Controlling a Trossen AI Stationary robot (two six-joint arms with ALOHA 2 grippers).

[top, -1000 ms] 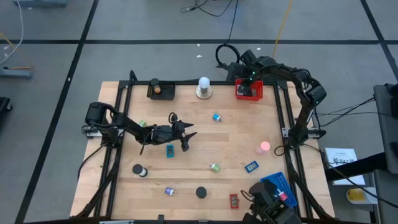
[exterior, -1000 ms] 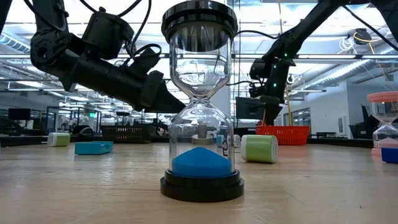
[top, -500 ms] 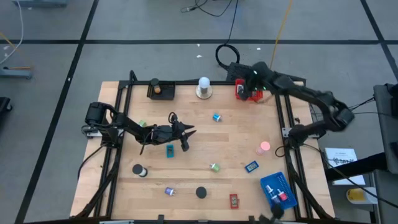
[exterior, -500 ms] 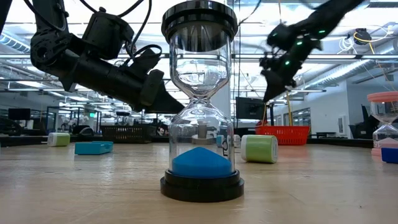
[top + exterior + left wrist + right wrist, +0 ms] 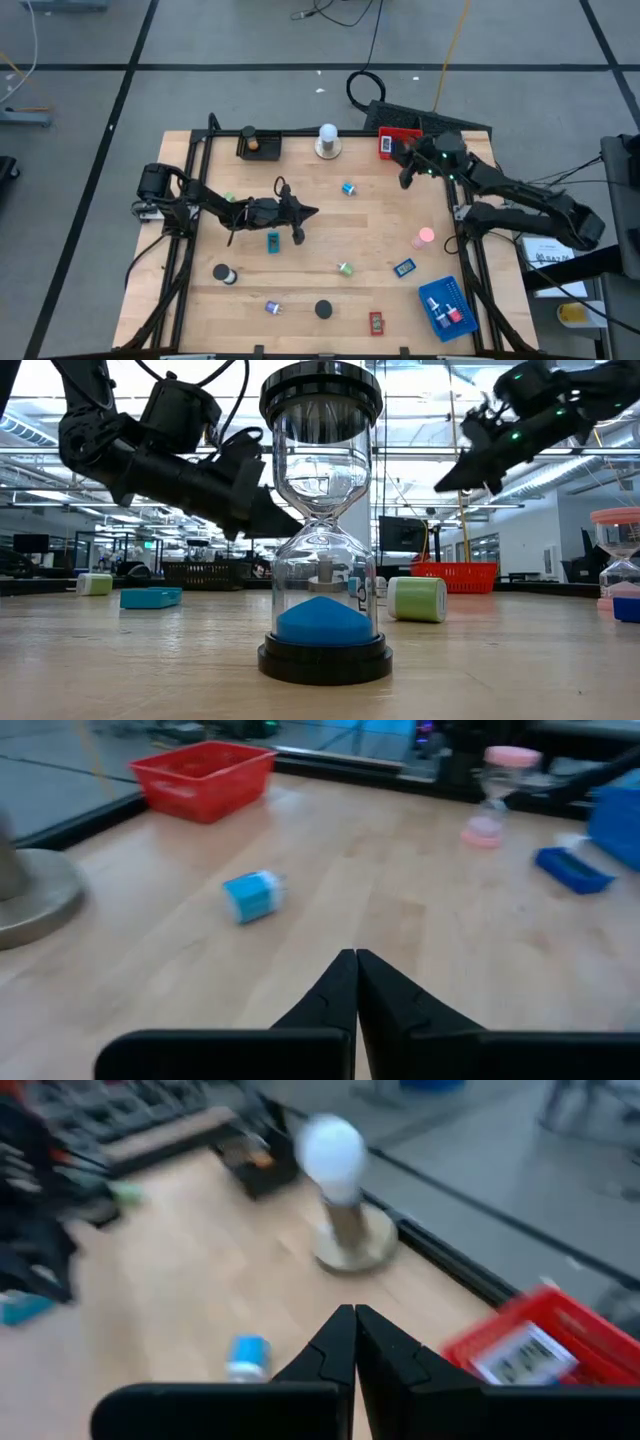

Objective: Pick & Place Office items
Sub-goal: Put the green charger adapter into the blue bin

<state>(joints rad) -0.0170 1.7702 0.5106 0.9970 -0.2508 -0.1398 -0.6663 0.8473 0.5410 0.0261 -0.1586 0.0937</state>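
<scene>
Small office items lie scattered on the wooden table: a blue cylinder (image 5: 348, 188) (image 5: 252, 896), a teal rectangle (image 5: 273, 241), a green cylinder (image 5: 345, 268) (image 5: 417, 599), a blue rectangle (image 5: 404, 268) and a red rectangle (image 5: 376, 322). My left gripper (image 5: 312, 212) (image 5: 356, 955) hovers shut over the table's middle, left of the blue cylinder, holding nothing. My right gripper (image 5: 404, 180) (image 5: 354, 1312) hangs shut in the air near the red tray (image 5: 392, 143), on its near side, and is also empty.
A black tray (image 5: 258, 145) and a white knob (image 5: 327, 142) stand at the far edge, and a blue tray (image 5: 445, 304) at the near right. A blue-sand hourglass (image 5: 323, 520) stands close to the low camera. A pink hourglass (image 5: 426, 237) stands at the right.
My right gripper has drawn back from above the red tray toward the table's near side and risen a little. It has tipped from pointing down to nearly level. My left gripper has stayed in place, rolled slightly and shut on nothing.
</scene>
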